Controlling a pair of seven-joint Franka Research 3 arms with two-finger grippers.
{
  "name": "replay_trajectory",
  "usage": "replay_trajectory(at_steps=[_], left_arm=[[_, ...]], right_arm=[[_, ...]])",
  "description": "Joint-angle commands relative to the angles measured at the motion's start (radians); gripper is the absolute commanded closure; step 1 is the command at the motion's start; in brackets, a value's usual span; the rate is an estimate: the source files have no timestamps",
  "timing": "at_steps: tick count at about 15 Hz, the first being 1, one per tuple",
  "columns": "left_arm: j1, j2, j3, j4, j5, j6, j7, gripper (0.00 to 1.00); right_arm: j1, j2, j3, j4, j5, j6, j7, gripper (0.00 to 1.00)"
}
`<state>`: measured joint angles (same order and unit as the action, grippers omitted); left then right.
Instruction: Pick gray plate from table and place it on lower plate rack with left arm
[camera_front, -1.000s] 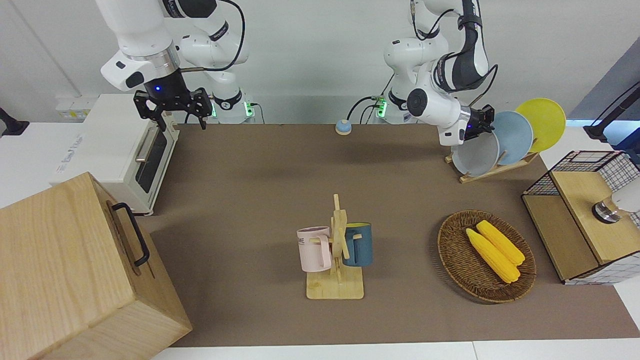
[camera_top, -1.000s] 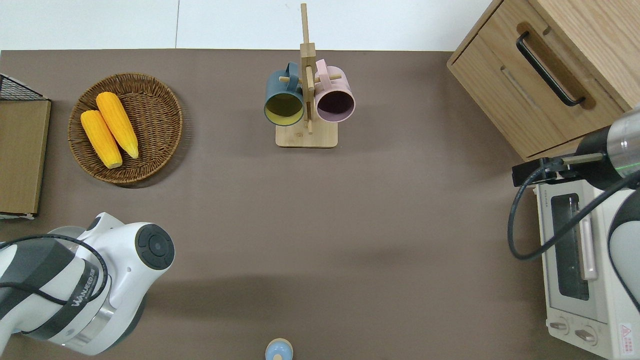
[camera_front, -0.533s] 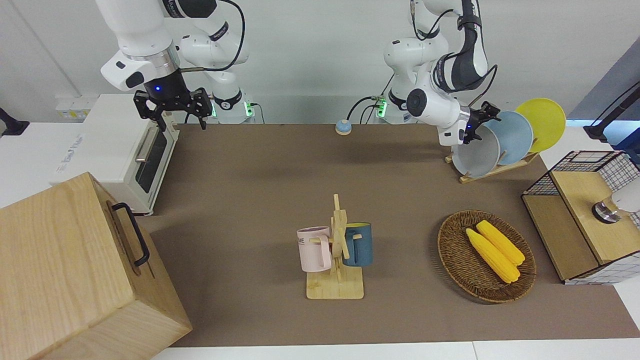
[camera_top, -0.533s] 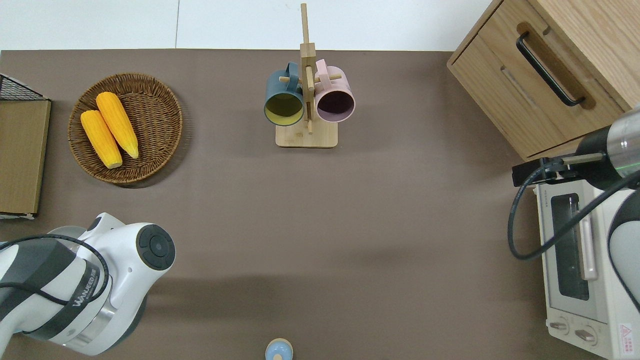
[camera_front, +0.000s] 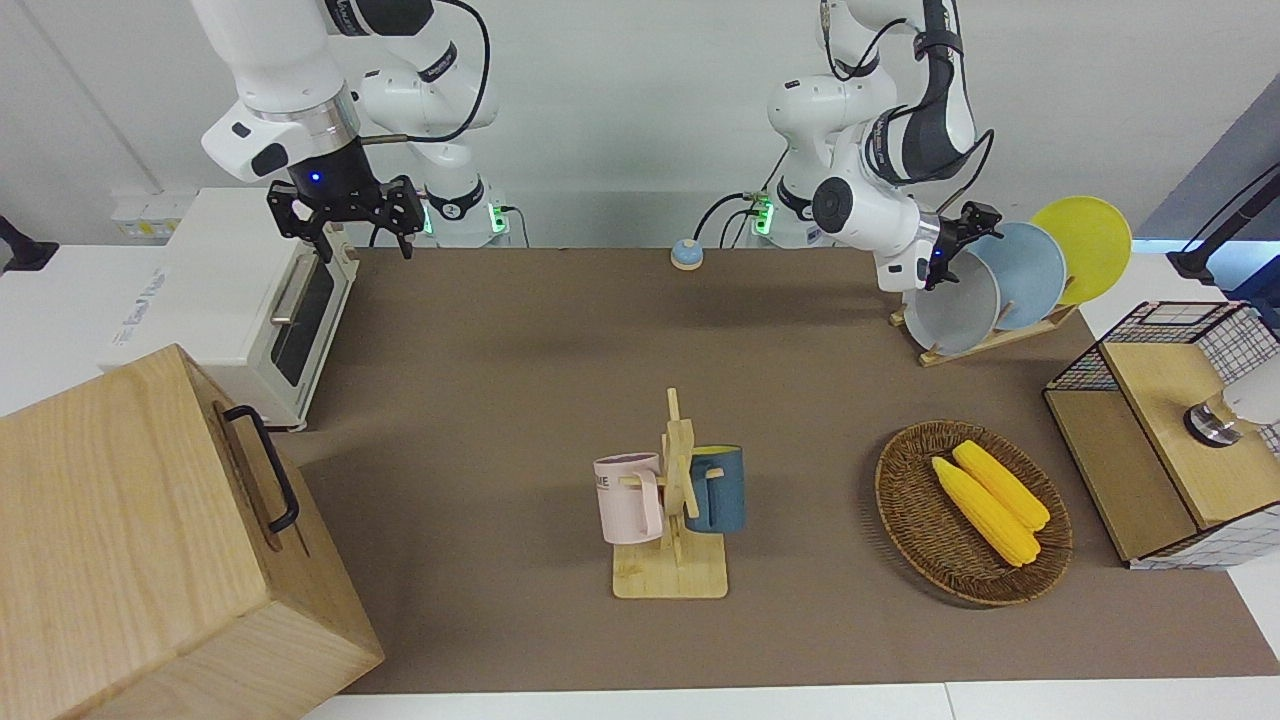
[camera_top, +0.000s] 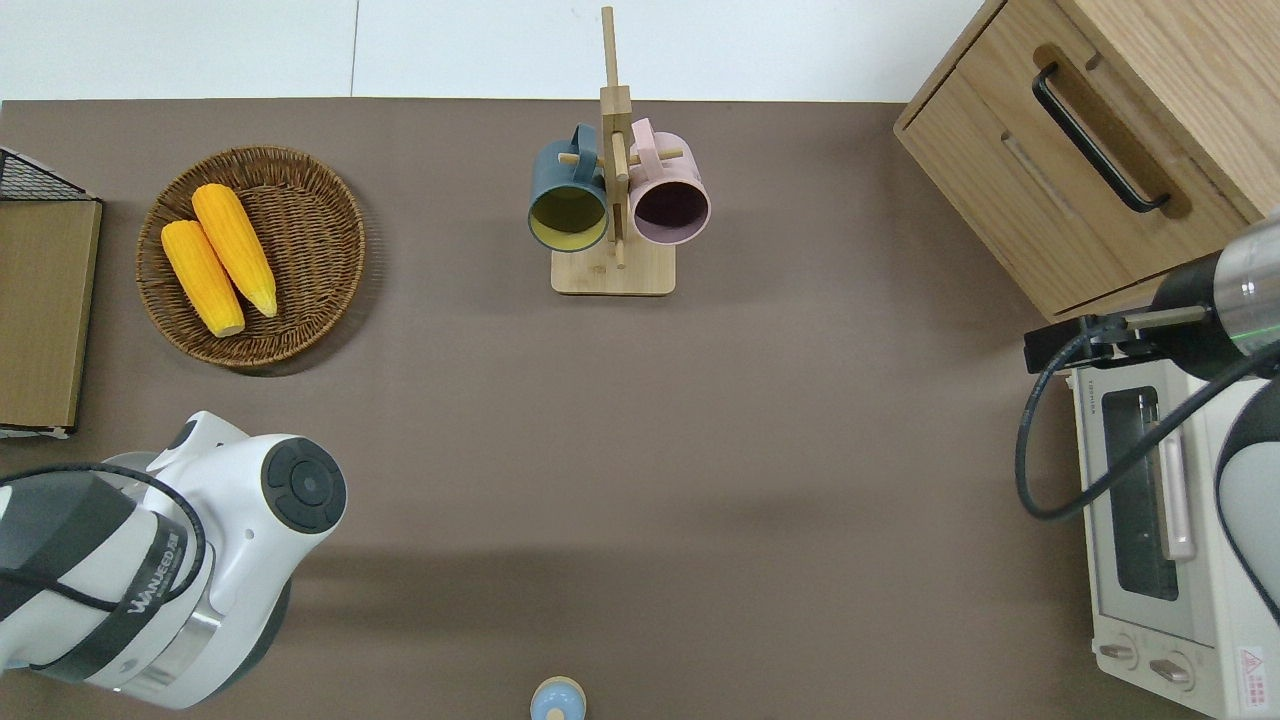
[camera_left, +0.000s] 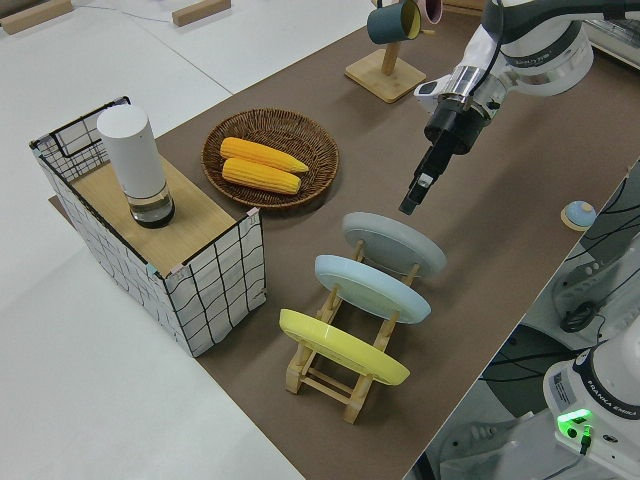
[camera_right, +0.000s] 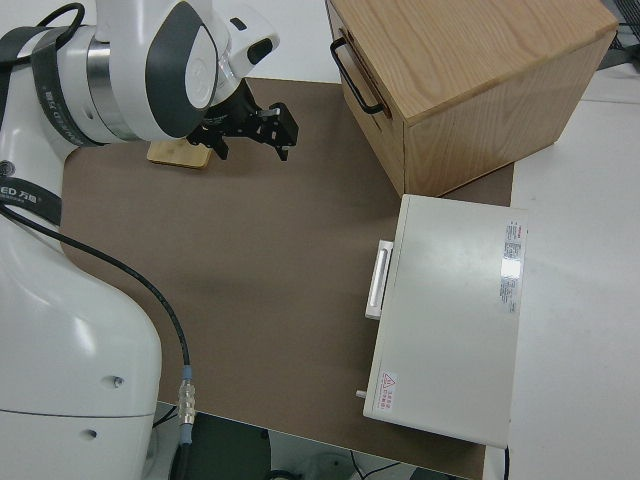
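Observation:
The gray plate stands tilted in the slot of the lower plate rack nearest the table's middle; it also shows in the left side view. My left gripper hangs just above the plate's upper rim, apart from it, open and empty; the left side view shows the left gripper with a gap below it. In the overhead view the left arm hides gripper and rack. My right gripper is parked, open and empty. The brown table carries everything.
A light blue plate and a yellow plate fill the rack's other slots. A basket of corn, a wire crate, a mug stand, a wooden cabinet, a toaster oven and a small blue bell stand around.
My left gripper let go of the gray plate's rim and rose slightly off it. The plate stays in the rack. The right arm has not moved.

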<state>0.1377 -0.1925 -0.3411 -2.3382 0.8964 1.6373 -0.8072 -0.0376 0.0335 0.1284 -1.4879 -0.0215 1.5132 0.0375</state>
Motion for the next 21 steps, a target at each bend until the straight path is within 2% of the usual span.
replay_trajectory(at_steps=[1, 4, 8, 12, 17, 21], left_arm=[[-0.003, -0.007, -0.001, 0.111, -0.156, 0.010, 0.019, 0.00], [-0.003, -0.001, -0.002, 0.221, -0.360, 0.016, 0.104, 0.00], [-0.001, 0.027, 0.002, 0.342, -0.543, 0.016, 0.226, 0.00], [0.008, 0.031, 0.008, 0.402, -0.742, 0.030, 0.330, 0.00], [0.010, 0.028, 0.011, 0.441, -0.925, 0.030, 0.469, 0.00], [0.014, 0.024, 0.014, 0.442, -0.976, 0.039, 0.662, 0.00]], right_arm=[[-0.022, 0.009, 0.020, 0.021, -0.003, -0.016, 0.013, 0.017], [-0.022, 0.009, 0.020, 0.021, -0.003, -0.016, 0.013, 0.017], [-0.022, 0.009, 0.020, 0.020, -0.003, -0.016, 0.013, 0.017], [-0.022, 0.009, 0.020, 0.021, -0.003, -0.016, 0.013, 0.017], [-0.022, 0.009, 0.020, 0.021, -0.003, -0.016, 0.013, 0.017], [-0.022, 0.009, 0.020, 0.021, -0.003, -0.016, 0.013, 0.017]])
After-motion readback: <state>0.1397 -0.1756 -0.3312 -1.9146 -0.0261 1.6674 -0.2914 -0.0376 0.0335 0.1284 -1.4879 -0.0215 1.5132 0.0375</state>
